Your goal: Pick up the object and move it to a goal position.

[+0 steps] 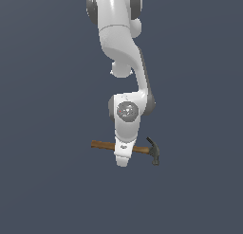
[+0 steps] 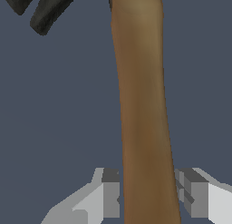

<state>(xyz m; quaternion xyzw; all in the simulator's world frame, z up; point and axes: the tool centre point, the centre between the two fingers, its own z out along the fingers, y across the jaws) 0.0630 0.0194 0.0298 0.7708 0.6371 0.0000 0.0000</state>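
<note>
Gripper (image 2: 147, 198) straddling the wooden handle of the hammer (image 2: 140, 105), one pale grey finger (image 2: 110, 196) on either side; left-hand pad at or just off the wood, other pad separated from it by a narrow strip of background, so fingers apart and not clamped. Handle straight, warm brown, faintly mottled, widening slightly toward the gripper in the wrist view. Head dark grey, matt; two curved claw prongs (image 2: 47, 10) visible at the far end of the handle, cut by the frame edge. Exterior view: hammer (image 1: 102, 145) lying roughly level, handle end toward the exterior view's left, head (image 1: 154, 152) toward the exterior view's right, claw curling upward and striking face pointing downward. White arm (image 1: 127, 129) descending from above, its lowest link crossing in front of the mid-handle and hiding the fingers there. Background a uniform slate blue-grey with no visible edge or shadow; whether the hammer rests on a surface or is lifted cannot be told.
</note>
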